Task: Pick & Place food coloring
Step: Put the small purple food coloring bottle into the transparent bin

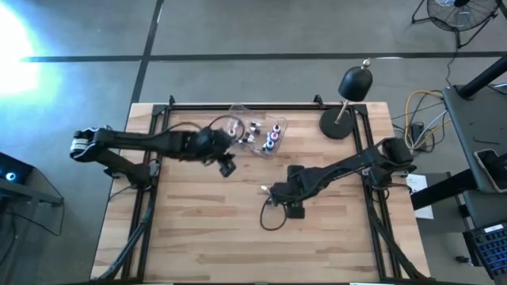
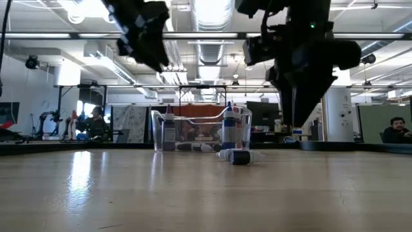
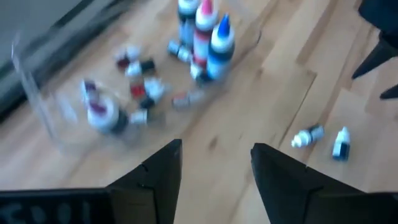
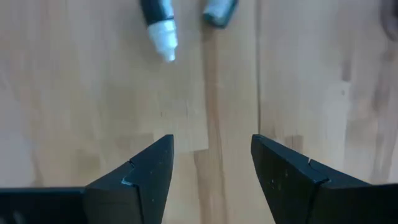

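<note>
A clear plastic tub (image 1: 252, 131) stands near the table's far edge, holding several food coloring bottles (image 3: 205, 37); some are upright, and small ones lie on its floor. Two small dark bottles with pale caps (image 4: 158, 25) (image 4: 219, 11) lie on their sides on the bare wood in front of the tub, also seen in the low view (image 2: 238, 156). My right gripper (image 4: 211, 168) hangs open above the table just short of them, pointing steeply down. My left gripper (image 3: 214, 171) is open in the air near the tub's front left, with nothing between its fingers.
A black domed object on a round base (image 1: 348, 99) stands at the far right corner. A dark cable loop (image 1: 273, 218) sticks out from my right arm's wrist. Bare wood spreads across the near half of the table (image 1: 238, 245).
</note>
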You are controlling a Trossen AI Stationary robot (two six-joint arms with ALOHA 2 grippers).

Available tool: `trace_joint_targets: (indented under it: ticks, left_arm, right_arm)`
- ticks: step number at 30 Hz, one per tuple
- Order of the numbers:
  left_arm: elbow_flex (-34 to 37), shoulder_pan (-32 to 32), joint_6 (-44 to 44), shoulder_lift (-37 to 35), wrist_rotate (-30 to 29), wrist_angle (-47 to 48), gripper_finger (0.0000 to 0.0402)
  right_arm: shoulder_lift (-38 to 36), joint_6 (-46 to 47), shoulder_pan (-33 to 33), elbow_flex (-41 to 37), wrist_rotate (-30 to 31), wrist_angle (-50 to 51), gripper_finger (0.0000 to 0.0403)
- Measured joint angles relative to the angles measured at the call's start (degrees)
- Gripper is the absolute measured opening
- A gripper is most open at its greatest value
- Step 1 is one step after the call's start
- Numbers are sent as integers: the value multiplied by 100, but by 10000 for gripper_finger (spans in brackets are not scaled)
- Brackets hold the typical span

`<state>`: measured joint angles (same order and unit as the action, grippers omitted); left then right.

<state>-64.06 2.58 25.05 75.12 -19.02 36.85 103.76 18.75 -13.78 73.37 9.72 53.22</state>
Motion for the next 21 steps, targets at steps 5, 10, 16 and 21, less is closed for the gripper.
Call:
trace_joint_targets:
  ticks: [5, 10, 16, 21]
  left_arm:
    - [861, -571, 1311, -439, -310, 19, 167]
    - [1647, -1105, 2504, -750, -507, -139, 167]
    - [2094, -1669, 3341, -970, -713, -373, 168]
    - [2147, -1829, 3428, -980, -870, -382, 168]
  right_arm:
    - [345, -550, -88, 10, -488, -375, 199]
    - [509, -840, -104, -3, -1011, -1195, 194]
    - [512, -872, -47, -10, -480, -1398, 196]
    - [655, -1034, -19, -10, -564, -1747, 196]
